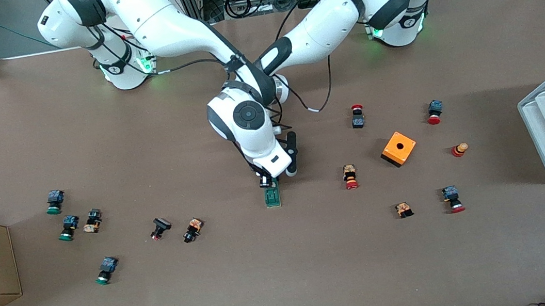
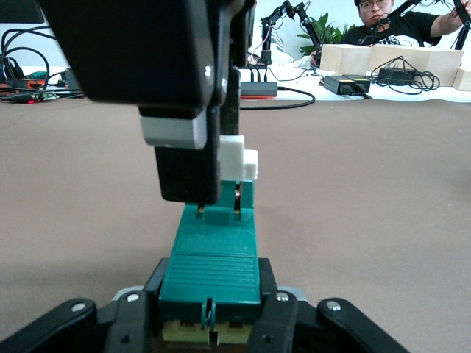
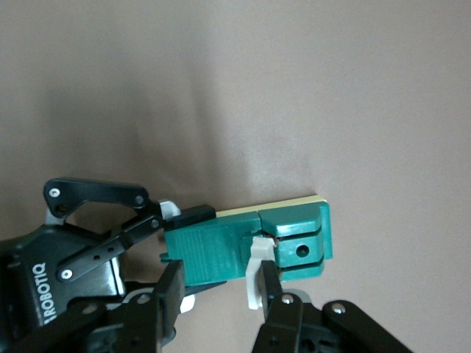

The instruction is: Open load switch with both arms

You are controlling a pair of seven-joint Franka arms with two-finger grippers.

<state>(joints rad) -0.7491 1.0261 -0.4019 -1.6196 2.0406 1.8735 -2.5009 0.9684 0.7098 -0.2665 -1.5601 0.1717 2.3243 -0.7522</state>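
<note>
In the front view, find the load switch (image 1: 272, 195) lying flat near the middle of the desk (image 1: 287, 276), directly under the right tool (image 1: 268, 179); expect the left tool to be hidden beneath the crossed arms here. Note bare desk nearer the camera than the switch. Note also the closest neighbours standing well apart: an orange-and-black push button (image 1: 192, 230) toward the right arm's end, a red-capped push button (image 1: 350, 176) and the orange box (image 1: 398, 148) toward the left arm's end. In the left wrist view, see the left tool (image 2: 210, 316) closed on the load switch (image 2: 212, 257), clamping its two long sides at one end, with the right tool (image 2: 193, 176) hovering above the other end, just beside the white sliding piece (image 2: 240, 159). Treat the body as light, rigid moulded plastic with smooth, probably slippery sides; hold by the ribbed green body, low and square, never by the slide. In the right wrist view, read the right tool (image 3: 221, 290) as open: fingers apart along the switch's length, one finger (image 3: 269, 283) near the white sliding piece (image 3: 255, 273). Judge the slide small and likely fragile; push along the body's axis, not sideways. Guard against contact between the two tools: very little room between them. Avoid lifting; use the desk as support.
</note>
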